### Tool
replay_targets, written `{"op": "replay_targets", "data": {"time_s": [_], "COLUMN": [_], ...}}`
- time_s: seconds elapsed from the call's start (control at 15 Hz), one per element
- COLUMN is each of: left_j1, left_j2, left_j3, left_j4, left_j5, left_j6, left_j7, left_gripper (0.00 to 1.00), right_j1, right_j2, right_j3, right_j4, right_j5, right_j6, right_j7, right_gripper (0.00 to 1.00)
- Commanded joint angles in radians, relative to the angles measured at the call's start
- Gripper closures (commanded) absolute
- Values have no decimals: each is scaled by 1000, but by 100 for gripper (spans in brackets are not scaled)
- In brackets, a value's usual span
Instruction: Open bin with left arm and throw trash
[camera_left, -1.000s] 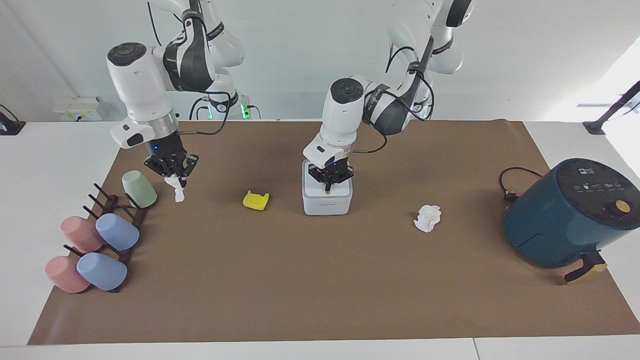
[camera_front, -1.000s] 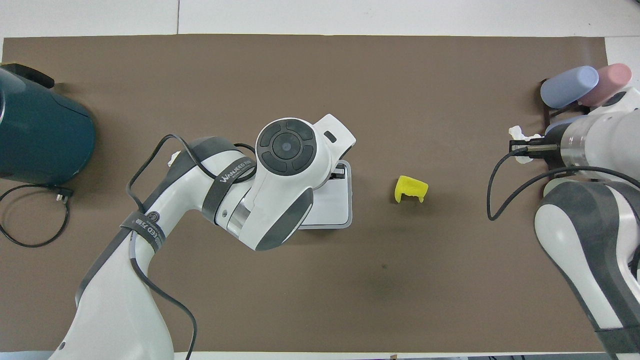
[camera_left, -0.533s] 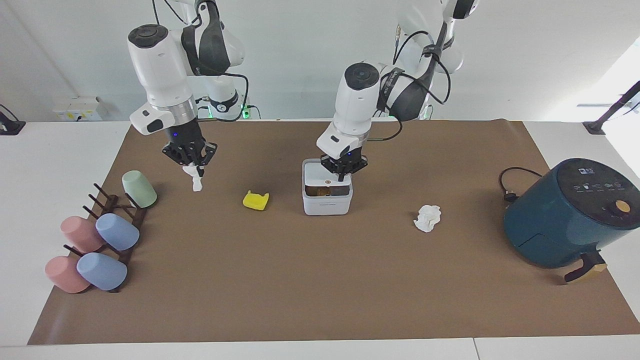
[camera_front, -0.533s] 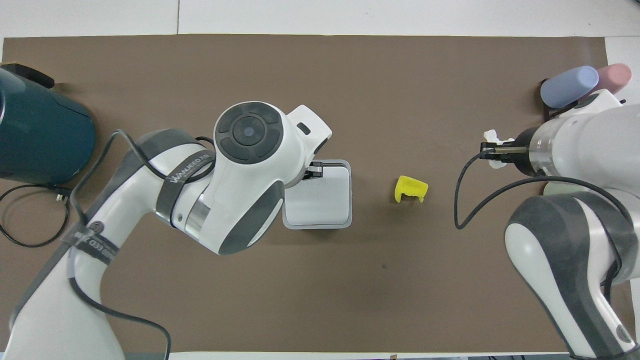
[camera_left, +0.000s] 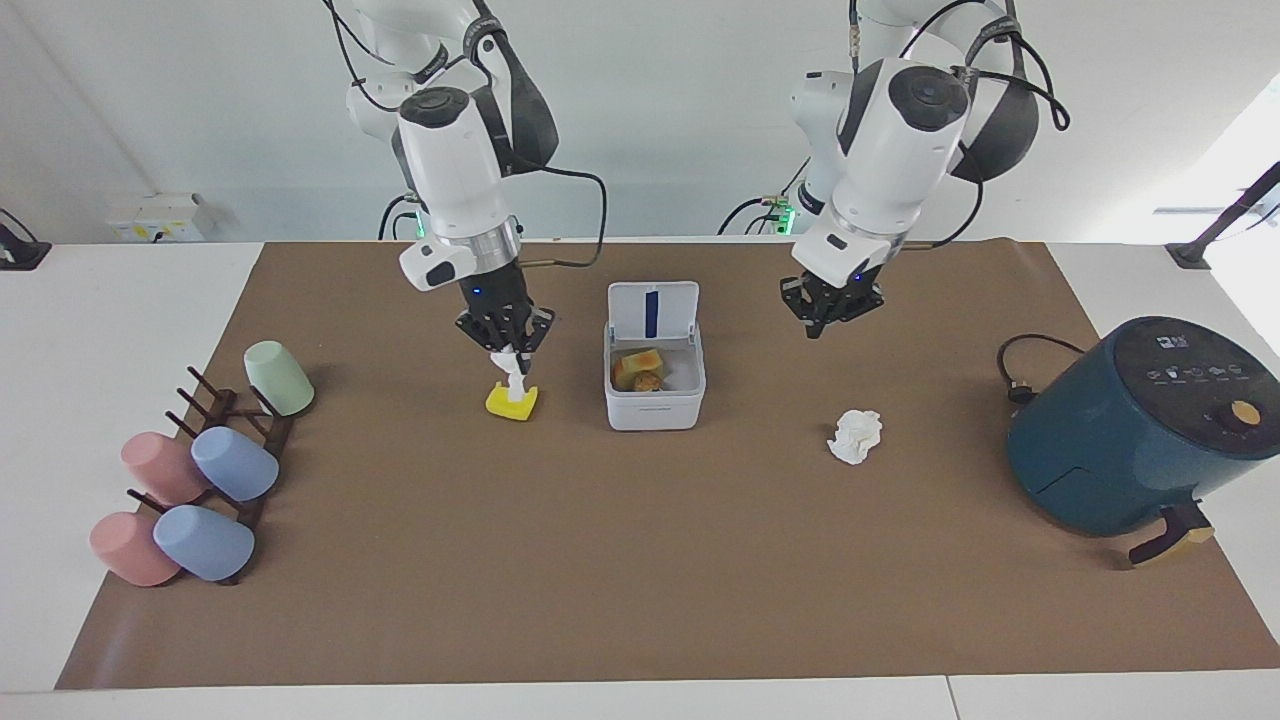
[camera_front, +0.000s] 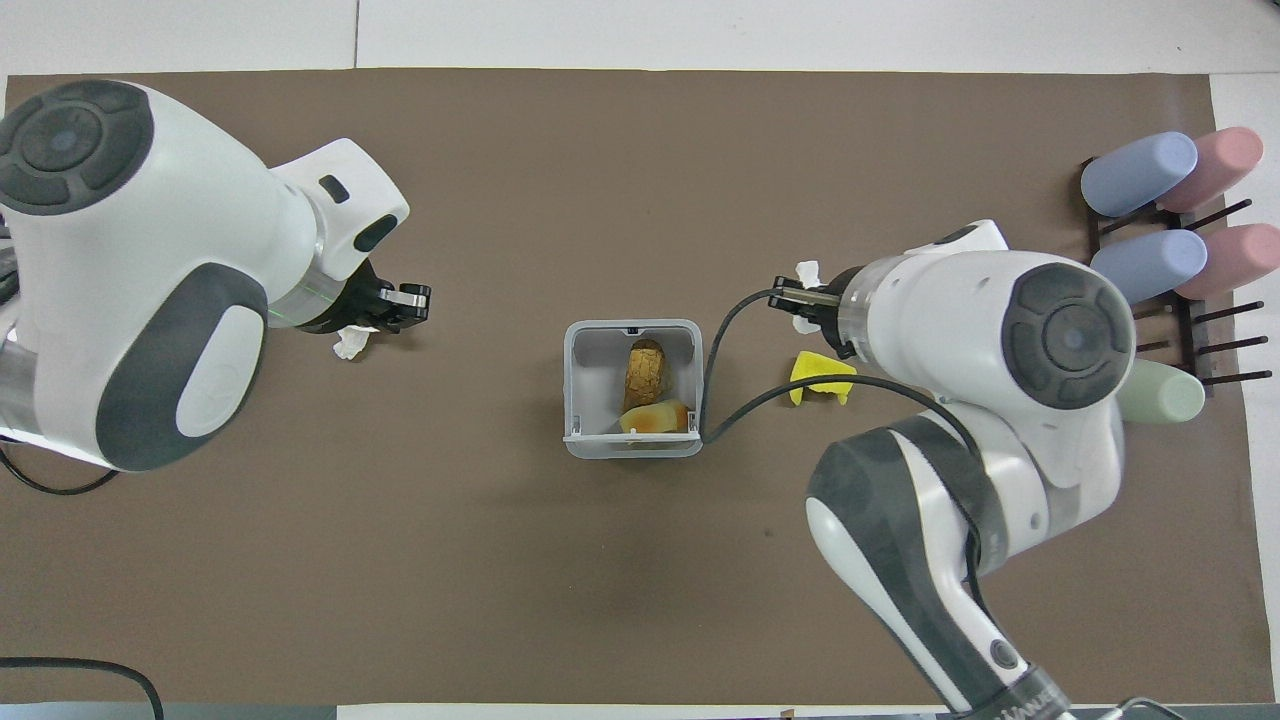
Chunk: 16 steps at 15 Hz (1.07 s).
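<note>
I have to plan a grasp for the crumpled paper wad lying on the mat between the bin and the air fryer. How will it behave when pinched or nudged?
The paper wad looks loosely crumpled, so it would probably squash under a pinch and weigh little. Its irregular creases suggest it would skid or tumble when nudged, not roll far. The wad in the right claw hangs limp, hinting at floppiness.

The bin (camera_left: 655, 390) is seen with its lid (camera_left: 652, 310) raised upright at its 12 o'clock edge in the facing view, so the mouth is reachable from above, but entry from the robots' end is blocked by the lid. Part of the inside is filled by brownish and orange pieces (camera_front: 648, 385). The right gripper (camera_left: 507, 352), closed on a paper wad (camera_left: 513, 378), hangs over the yellow piece (camera_left: 512, 402), probably without touching it. Bare mat (camera_left: 640, 560) lies at 6 o'clock of the bin. The other wad (camera_left: 855, 436) lies at 4 o'clock.
</note>
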Motion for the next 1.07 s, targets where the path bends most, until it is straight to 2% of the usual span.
{"op": "replay_targets", "data": {"time_s": [0.0, 0.07, 0.2, 0.33, 0.6, 0.87, 0.93, 1.0], "left_j1": [72, 88, 128, 142, 145, 160, 162, 162], "left_j2": [-27, -27, -24, 2, 50, 120, 132, 148], "left_j3": [-5, -5, -4, -4, -4, -4, -4, -2], "left_j4": [-118, -159, -239, -277, -382, -386, -385, -385], "left_j5": [-23, -23, -23, -23, -23, -11, -9, -9], "left_j6": [73, 131, 247, 327, 536, 625, 640, 653], "left_j7": [128, 148, 258, 367, 406, 418, 435, 437], "left_gripper": [14, 0, 0, 0, 0, 0, 0, 0], "right_j1": [80, 100, 151, 183, 229, 272, 275, 275], "right_j2": [79, 98, 128, 130, 147, 173, 171, 171], "right_j3": [1, 1, 1, 3, 3, 3, 3, 3], "right_j4": [79, 95, 118, 116, 107, 105, 104, 104], "right_j5": [0, -3, 3, 15, 104, 107, 107, 107], "right_j6": [16, 19, 24, 30, 71, 113, 108, 104], "right_j7": [200, 240, 319, 378, 395, 459, 464, 464], "right_gripper": [100, 100, 100, 100, 100, 100, 69, 32]}}
